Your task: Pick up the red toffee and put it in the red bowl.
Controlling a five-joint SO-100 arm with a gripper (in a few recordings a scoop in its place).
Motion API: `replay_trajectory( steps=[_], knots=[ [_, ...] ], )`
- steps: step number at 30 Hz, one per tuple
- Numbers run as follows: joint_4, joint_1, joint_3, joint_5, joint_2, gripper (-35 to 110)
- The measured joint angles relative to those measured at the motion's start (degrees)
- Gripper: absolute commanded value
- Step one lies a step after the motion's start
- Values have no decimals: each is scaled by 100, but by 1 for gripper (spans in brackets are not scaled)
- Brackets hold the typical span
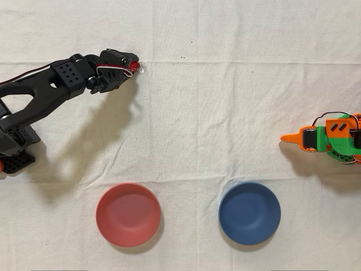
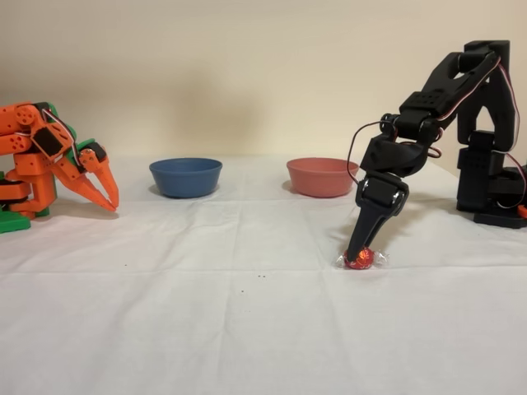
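**Down at the cloth: claw tip right on the toffee**

On the white cloth (image 2: 247,329), the red toffee (image 2: 359,261) sits directly under the black arm's gripper (image 2: 361,251), whose tips touch it from above. Can't really tell whether the jaws are clamped on it or just resting there. Candy's still down on the cloth. The red bowl (image 1: 128,214) is well apart, next to a blue bowl (image 1: 249,213). Orange arm (image 2: 49,160) idle.
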Motion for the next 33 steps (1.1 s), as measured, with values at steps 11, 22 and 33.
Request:
replay_trajectory(
  steps=[11, 22, 33],
  knots=[
    [167, 176, 589, 132, 536, 10],
    [1090, 633, 905, 246, 1802, 10],
    [1898, 1345, 1266, 88, 3445, 10]
  ],
)
